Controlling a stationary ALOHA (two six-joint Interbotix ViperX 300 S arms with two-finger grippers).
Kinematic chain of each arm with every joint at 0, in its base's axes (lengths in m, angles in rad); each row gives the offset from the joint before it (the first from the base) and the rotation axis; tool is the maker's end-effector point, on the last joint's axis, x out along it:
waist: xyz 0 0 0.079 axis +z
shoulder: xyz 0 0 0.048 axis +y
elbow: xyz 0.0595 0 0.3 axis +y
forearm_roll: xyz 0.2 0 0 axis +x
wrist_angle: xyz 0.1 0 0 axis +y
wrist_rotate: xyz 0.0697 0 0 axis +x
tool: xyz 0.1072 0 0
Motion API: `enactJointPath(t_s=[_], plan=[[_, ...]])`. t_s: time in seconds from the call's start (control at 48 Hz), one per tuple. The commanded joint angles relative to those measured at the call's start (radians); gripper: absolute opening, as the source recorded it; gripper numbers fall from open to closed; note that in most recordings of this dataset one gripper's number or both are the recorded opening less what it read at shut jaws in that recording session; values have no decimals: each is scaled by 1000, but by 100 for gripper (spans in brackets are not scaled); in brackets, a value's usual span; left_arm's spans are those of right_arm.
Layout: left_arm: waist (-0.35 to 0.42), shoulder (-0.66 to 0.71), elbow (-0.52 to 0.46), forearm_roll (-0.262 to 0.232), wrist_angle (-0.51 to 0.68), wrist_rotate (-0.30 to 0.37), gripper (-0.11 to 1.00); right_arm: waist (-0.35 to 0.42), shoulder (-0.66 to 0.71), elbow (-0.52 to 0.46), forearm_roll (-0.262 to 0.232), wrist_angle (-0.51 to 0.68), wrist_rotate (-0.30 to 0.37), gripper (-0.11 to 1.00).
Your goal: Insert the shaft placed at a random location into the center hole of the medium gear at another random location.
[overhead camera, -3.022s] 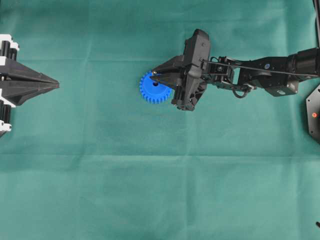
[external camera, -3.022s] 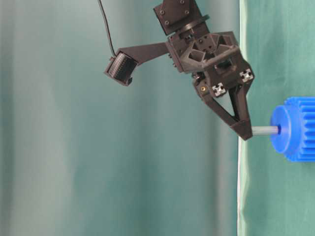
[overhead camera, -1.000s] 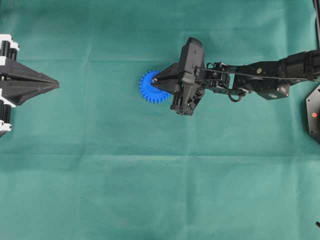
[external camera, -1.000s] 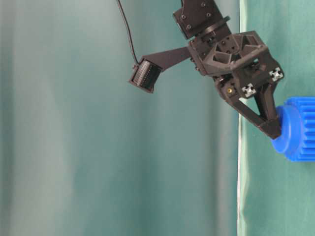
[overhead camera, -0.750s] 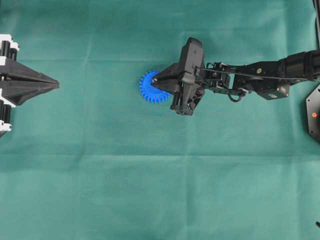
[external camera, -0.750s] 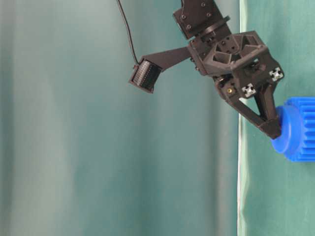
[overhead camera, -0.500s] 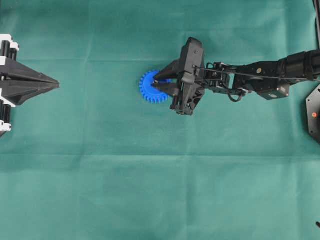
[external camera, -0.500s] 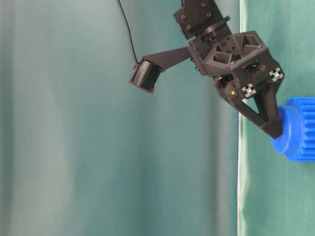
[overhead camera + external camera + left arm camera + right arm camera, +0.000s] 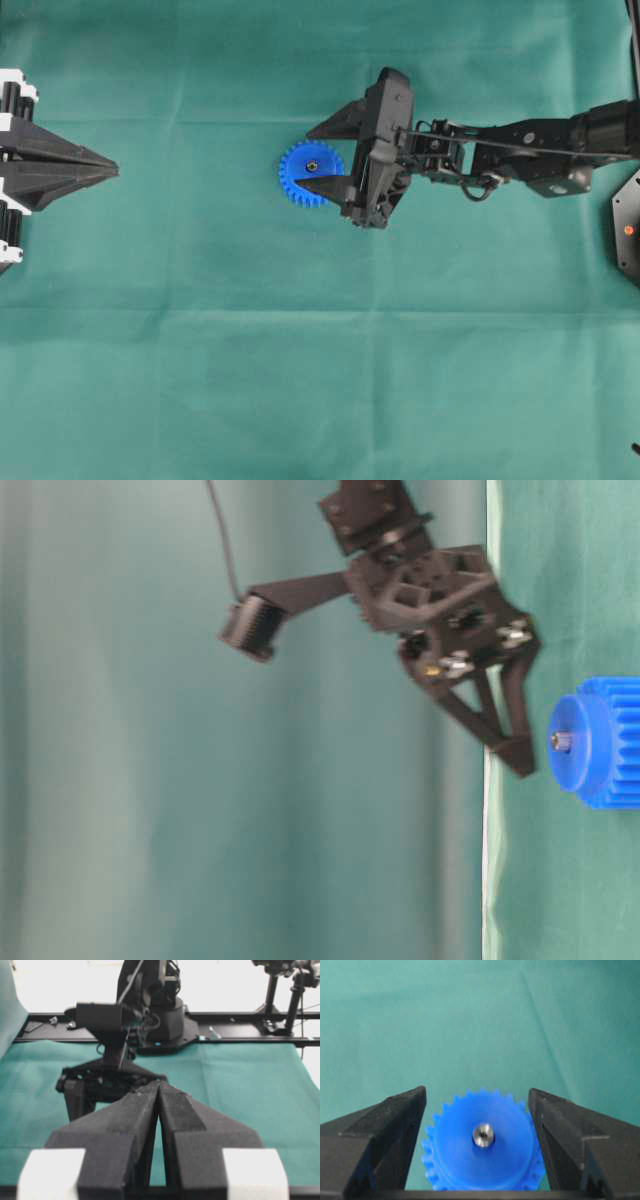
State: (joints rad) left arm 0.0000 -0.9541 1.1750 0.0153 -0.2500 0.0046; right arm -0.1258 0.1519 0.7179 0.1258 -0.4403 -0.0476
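Observation:
The blue medium gear [image 9: 310, 175] lies flat on the green cloth. The shaft [image 9: 312, 166] stands in its center hole, with only its silvery tip showing above the hub [image 9: 560, 742] [image 9: 483, 1135]. My right gripper [image 9: 305, 159] is open and empty, a little above the gear, one finger on each side of it [image 9: 477, 1092]. In the table-level view its fingertips [image 9: 522, 765] hang just clear of the hub of the gear [image 9: 600, 742]. My left gripper [image 9: 112, 170] is shut and empty at the far left edge, far from the gear [image 9: 158, 1085].
The right arm [image 9: 520, 155] stretches in from the right edge over the cloth. A black base with a red light [image 9: 628, 228] sits at the right edge. The left wrist view shows the right arm's head [image 9: 120, 1015] left of centre.
The right gripper, shut on the shaft, pushed it down until its fingertips met the hub. It has since opened, let go and lifted slightly. The left arm has not moved.

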Motion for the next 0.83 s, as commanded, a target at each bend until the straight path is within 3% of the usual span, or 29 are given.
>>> enactJointPath(t_s=[0.0,0.5,0.813], plan=[[3,9,-20,2,-5,0,0,0,-63,-6,0,9,-12,84],[3,9,-20,2,-5,0,0,0,-127,3,-5,44,-17,84],[3,9,-18,2,-5,0,0,0,-209,91,-2,41,-15,84]])
